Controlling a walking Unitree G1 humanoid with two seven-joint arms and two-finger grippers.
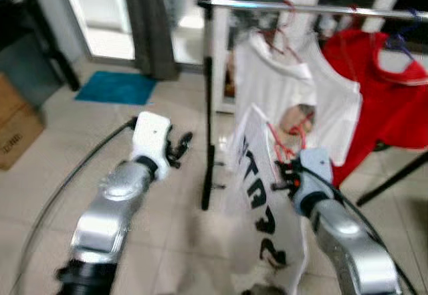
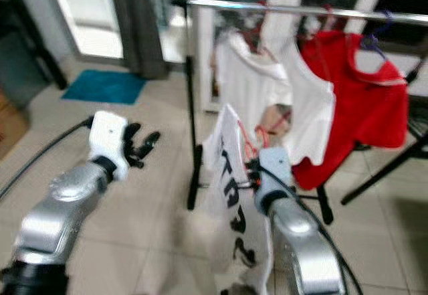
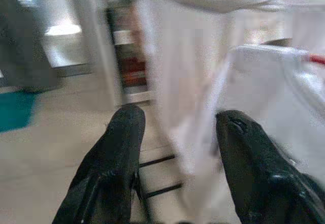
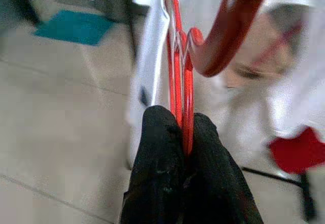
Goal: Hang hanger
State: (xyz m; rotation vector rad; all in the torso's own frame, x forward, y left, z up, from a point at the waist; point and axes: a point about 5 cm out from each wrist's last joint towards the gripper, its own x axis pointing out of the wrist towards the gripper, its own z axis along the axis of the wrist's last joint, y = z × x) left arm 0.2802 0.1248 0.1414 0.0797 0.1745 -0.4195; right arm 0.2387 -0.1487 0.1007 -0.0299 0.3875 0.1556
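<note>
Head views: right gripper [image 1: 289, 174] holds red hanger [image 1: 284, 144] w/ white shirt [image 1: 261, 215], below rail [image 1: 307, 7], near its left end. Shirt has black lettering, unreadable.
L wrist: left gripper [image 3: 177, 132] fingers apart, empty.
R wrist: fingers clamped on hanger wire; hook [image 4: 228, 31] free. Judgement: lift hook above rail, then lower on.

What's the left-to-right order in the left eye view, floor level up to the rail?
Cardboard box → blue mat → left gripper, open → rack post → white shirt on red hanger, held by right gripper → red shirt on the rail.
</note>
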